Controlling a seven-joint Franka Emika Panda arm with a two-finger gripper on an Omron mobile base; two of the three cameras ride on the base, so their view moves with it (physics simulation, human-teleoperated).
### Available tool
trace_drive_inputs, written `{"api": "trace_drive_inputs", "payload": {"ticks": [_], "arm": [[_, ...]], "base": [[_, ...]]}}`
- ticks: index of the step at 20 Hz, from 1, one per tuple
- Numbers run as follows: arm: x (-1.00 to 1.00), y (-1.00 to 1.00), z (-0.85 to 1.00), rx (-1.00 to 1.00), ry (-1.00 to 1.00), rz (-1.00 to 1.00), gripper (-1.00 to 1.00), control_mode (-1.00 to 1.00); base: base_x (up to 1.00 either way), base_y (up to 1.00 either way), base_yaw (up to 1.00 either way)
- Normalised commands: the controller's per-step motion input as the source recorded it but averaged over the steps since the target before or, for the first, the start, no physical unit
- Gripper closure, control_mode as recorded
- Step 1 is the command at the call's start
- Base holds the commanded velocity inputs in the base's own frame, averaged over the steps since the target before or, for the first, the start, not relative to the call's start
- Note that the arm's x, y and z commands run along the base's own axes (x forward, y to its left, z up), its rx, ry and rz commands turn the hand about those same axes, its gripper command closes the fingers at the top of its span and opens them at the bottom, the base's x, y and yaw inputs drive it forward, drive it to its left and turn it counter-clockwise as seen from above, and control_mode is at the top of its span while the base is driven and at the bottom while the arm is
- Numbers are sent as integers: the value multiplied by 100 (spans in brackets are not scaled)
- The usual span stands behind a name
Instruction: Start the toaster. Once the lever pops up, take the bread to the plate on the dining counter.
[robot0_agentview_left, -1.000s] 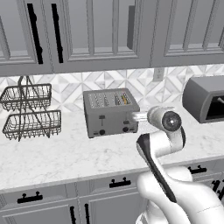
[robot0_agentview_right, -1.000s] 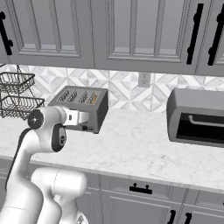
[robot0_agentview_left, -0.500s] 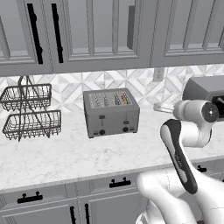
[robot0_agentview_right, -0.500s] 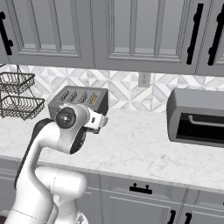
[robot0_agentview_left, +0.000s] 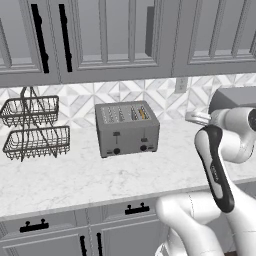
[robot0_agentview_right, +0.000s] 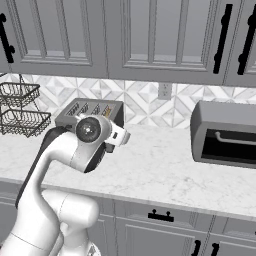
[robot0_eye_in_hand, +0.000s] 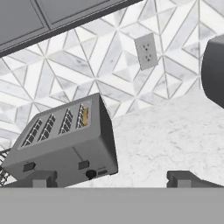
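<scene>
Four slots on top of the toaster (robot0_agentview_left: 127, 128), and the bread (robot0_agentview_left: 142, 114) sat down in the far-right one, just an orange-gold edge peeking out. Left of the toaster stood a two-tier wire basket (robot0_agentview_left: 35, 130) on the same marble counter (robot0_agentview_left: 75, 177). Of the black levers on the toaster's front, only the right one looked low, I think, though they were pretty small to judge. Right of the toaster, off its corner and clear of it, was the gripper (robot0_eye_in_hand: 112, 178), jaws spread wide apart with nothing between them. Up behind the toaster's right side was a wall outlet (robot0_eye_in_hand: 146, 52), and further right again the dark-grey oven (robot0_agentview_right: 226, 135).
</scene>
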Motion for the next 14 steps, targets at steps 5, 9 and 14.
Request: {"api": "trace_drive_inputs", "payload": {"ticks": [5,9,14], "arm": [[0,0,0,0,0,0,-100,-100],[0,0,0,0,0,0,-100,-100],[0,0,0,0,0,0,-100,-100]], "base": [[0,0,0],[0,0,0],[0,0,0]]}}
